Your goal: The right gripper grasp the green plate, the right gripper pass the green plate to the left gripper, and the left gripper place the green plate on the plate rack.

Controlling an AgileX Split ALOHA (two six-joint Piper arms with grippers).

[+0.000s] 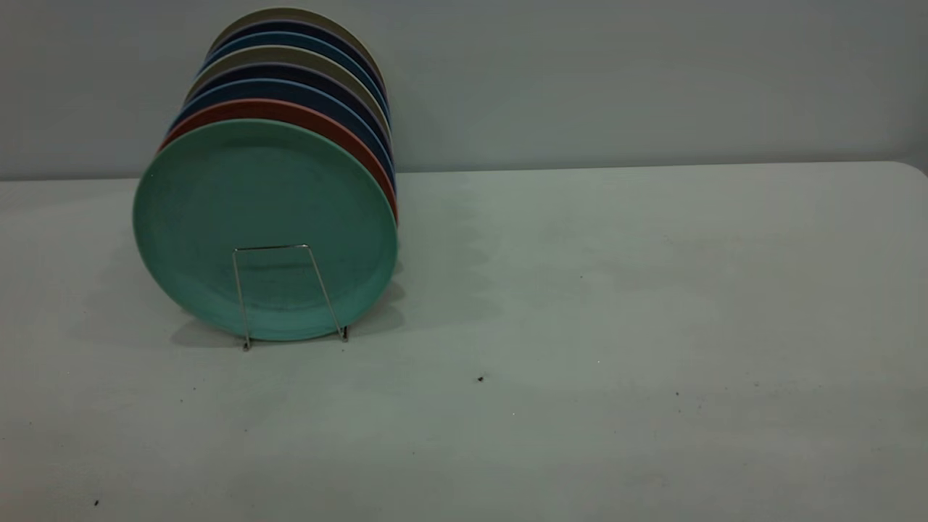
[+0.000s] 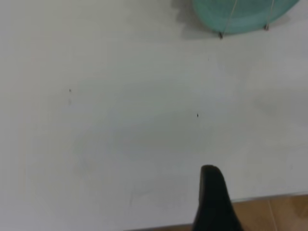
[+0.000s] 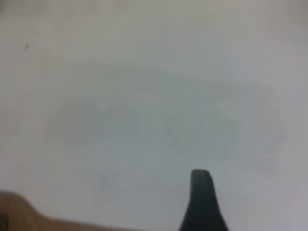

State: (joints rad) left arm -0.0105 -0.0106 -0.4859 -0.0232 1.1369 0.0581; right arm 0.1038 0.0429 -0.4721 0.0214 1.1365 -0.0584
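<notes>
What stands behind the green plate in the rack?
Behind the green plate a salmon-pink plate shows only its upper rim, then blue and beige plates. Their faces and the rest of the plate rack are hidden.

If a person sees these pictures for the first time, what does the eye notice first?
The row of plates standing on edge in the rack, at the table's far left in the exterior view. The green plate is at the front, with a red plate right behind it. Neither arm appears there.

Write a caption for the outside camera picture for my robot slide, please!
Green plate stands upright at the front of a row of plates in the wire plate rack on the white table.
</notes>
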